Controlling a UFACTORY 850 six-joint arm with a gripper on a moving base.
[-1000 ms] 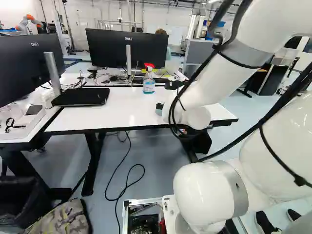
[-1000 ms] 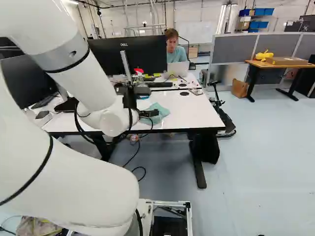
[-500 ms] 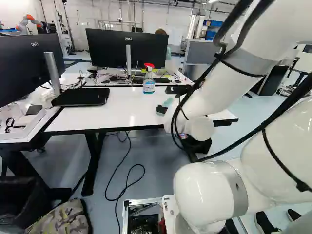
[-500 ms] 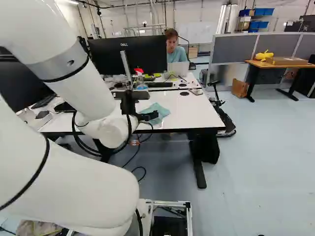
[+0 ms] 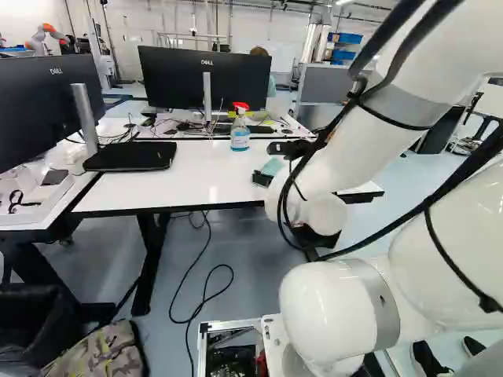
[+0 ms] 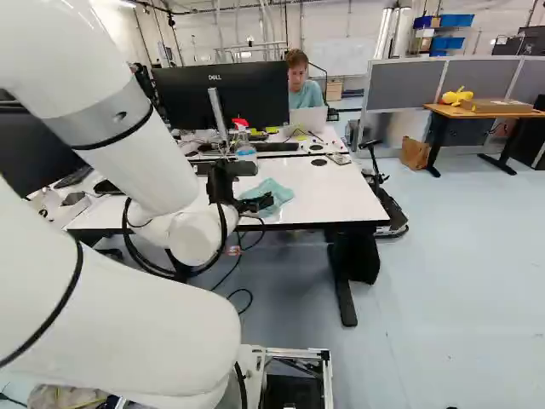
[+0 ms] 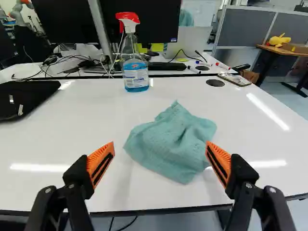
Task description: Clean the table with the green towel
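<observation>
The green towel [image 7: 171, 139] lies crumpled on the white tabletop [image 7: 62, 130], right of the middle and closer to the front edge than the rear, with a peaked fold on the side facing the rear edge. The gripper [image 5: 262, 163] is spread wide above the tabletop, an orange pad on each finger, and has nothing gripped. In the wrist view the towel sits just ahead, across the gap between the fingertips, its bulk closer to the right finger. That finger's tip overlaps the towel's edge in view, though whether the two touch is hard to judge from there.

The white arm [image 5: 338, 157] reaches over the front edge and hides part of it near the front right corner in the left base view.

A spray bottle [image 7: 135, 62] with a red trigger and blue liquid stands upright near the rear edge, beyond the towel and to its left. A black flat item [image 7: 24, 98] lies towards the left edge. A dark round disc [image 7: 215, 83] is set in the tabletop near the rear right corner, with a phone [image 7: 234, 78] just beside it, towards the right edge. Past the rear edge, a second tabletop carries a black monitor [image 5: 206, 77], a keyboard [image 7: 166, 66], loose cables and an open laptop [image 6: 308, 118].
</observation>
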